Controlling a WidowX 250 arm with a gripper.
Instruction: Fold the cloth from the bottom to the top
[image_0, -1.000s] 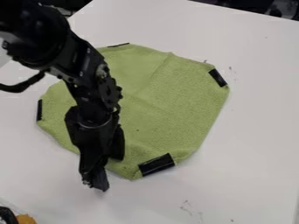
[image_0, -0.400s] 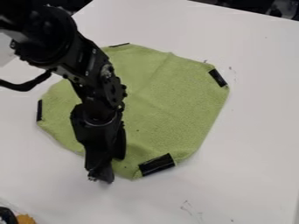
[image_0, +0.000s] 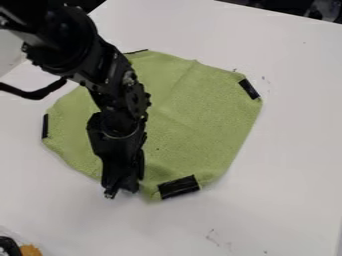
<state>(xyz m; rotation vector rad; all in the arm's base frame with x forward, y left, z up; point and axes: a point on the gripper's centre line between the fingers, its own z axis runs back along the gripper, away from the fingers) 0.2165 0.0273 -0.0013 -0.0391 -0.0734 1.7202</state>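
While the green cloth (image_0: 194, 120) lay unfolded across a white table (image_0: 287, 150), the black gripper (image_0: 123, 189) hung at the cloth's near edge, its grip, open or closed, impossible to tell.

The green cloth (image_0: 194, 115) lies spread out and unfolded on the white tabletop (image_0: 287, 165), roughly eight-sided, with faint creases across its middle, slight rumpling along its near edge, and black strips (image_0: 178, 186) at its left, far, far-right and near edges.
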